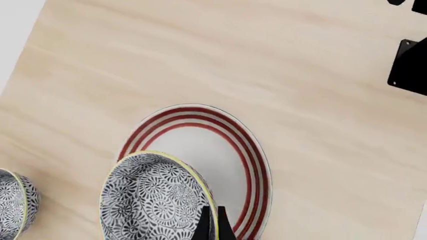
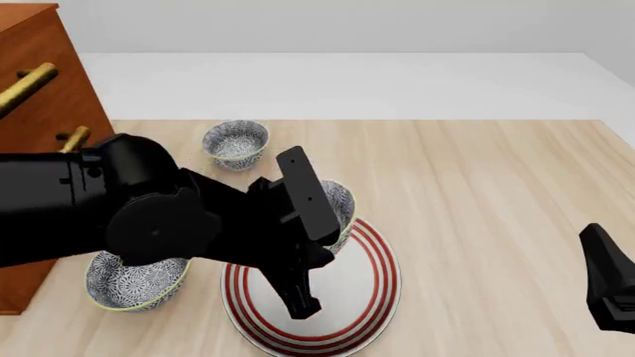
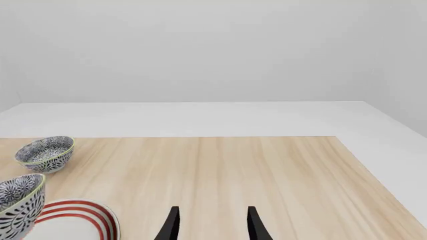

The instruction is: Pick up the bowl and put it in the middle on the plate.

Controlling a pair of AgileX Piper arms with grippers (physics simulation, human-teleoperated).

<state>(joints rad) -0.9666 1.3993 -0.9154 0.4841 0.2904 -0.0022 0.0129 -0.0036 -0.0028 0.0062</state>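
The blue-and-white patterned bowl (image 1: 153, 200) hangs over the rim of the plate (image 1: 227, 150), with my left gripper (image 1: 213, 226) shut on the bowl's edge. From the front, the bowl (image 2: 340, 202) peeks out behind my left arm (image 2: 149, 216), over the far side of the red-ringed plate (image 2: 347, 297); the arm hides the fingers there. My right gripper (image 3: 212, 227) is open and empty, low at the table's near right (image 2: 605, 286). Its wrist view catches the held bowl (image 3: 17, 202) and the plate (image 3: 73, 220) at one side.
Two more patterned bowls sit on the table: one at the back (image 2: 236, 141), also visible as a bowl (image 3: 45, 152) from the right wrist, and one at the near left (image 2: 134, 282). A brown wooden cabinet (image 2: 40, 111) with brass handles stands at the left edge.
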